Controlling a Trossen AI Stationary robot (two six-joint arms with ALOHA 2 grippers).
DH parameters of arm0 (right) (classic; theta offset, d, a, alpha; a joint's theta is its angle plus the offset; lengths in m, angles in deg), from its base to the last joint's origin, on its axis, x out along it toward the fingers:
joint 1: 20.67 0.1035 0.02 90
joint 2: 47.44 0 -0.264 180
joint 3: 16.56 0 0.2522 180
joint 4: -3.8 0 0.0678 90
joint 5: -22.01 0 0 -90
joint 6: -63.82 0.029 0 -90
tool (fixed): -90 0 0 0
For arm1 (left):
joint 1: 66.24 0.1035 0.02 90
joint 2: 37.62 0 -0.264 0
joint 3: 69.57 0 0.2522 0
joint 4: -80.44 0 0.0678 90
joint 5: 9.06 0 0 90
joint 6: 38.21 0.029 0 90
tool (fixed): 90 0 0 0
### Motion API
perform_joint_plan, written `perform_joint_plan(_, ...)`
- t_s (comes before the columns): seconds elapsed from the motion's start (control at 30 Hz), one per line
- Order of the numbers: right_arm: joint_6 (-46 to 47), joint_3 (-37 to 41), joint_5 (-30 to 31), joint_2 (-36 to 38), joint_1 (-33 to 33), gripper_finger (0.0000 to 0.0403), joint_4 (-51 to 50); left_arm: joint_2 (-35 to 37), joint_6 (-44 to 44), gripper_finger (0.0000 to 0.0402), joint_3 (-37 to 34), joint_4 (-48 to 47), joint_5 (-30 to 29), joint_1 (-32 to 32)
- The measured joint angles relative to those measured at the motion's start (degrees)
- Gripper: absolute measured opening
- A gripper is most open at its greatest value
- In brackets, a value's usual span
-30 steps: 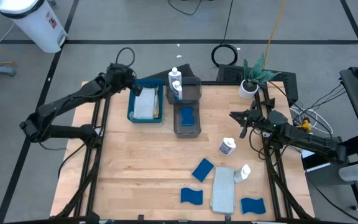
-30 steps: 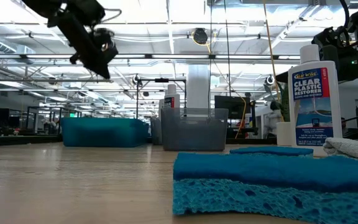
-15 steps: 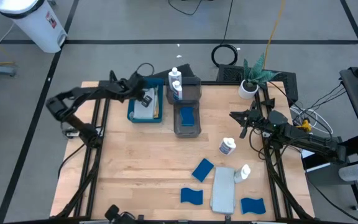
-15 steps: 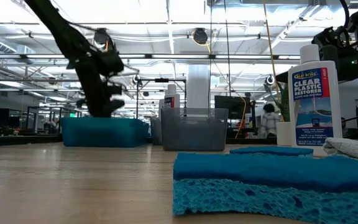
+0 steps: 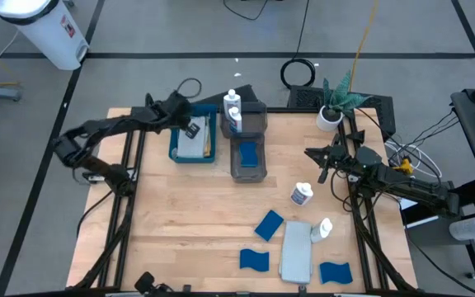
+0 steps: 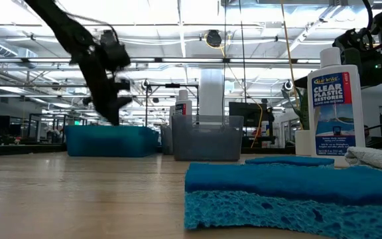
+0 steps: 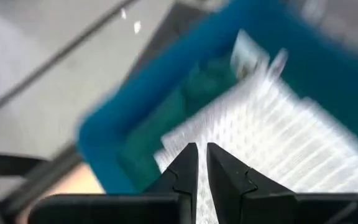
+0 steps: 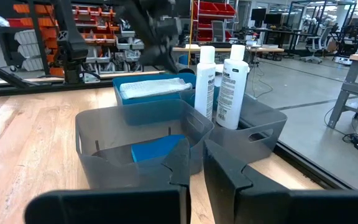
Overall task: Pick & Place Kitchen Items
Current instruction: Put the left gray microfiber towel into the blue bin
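Your left gripper (image 5: 190, 125) has drawn back a little since half a second ago and now hangs over the blue tray (image 5: 174, 145) at the far left of the table, its fingers (image 7: 185, 171) pressed almost together with nothing between them. Under it, a light grey cloth (image 5: 191, 144) lies folded in the tray, with the tray's floor showing beside it in the left wrist view. Your right gripper (image 5: 321, 162) waits at the right edge, fingers nearly closed and empty.

Two white bottles (image 5: 233, 111) stand in the far grey bin (image 5: 256, 118); a blue sponge (image 5: 248, 153) sits in the nearer bin (image 5: 248, 172). Two more bottles (image 5: 302, 195), three sponges (image 5: 268, 224) and another grey cloth (image 5: 296, 249) lie on the near right of the table (image 5: 180, 223).
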Motion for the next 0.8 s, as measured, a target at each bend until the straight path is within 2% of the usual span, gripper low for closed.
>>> perform_joint_plan(0.27, 0.0, 0.01, -0.01, -0.01, 0.0, 0.002, 0.0, 16.67, 0.35, 0.0037, 1.55, 0.22, -0.07, -1.76)
perform_joint_plan(0.4, 0.0, 0.0, -0.01, -0.01, 0.0, 0.002, 0.01, 21.56, -0.45, 0.0037, 1.55, 1.01, -0.11, -3.3)
perform_joint_plan(0.6, 0.0, -0.02, 0.01, 0.01, 0.0, 0.002, 0.0, 20.92, -2.08, 0.0037, -1.27, 0.69, -0.1, -5.26)
perform_joint_plan(0.8, 0.0, 0.0, 0.01, -0.01, 0.0, 0.002, -0.01, 13.58, -4.76, 0.0037, -7.07, 3.3, -0.07, -5.9)
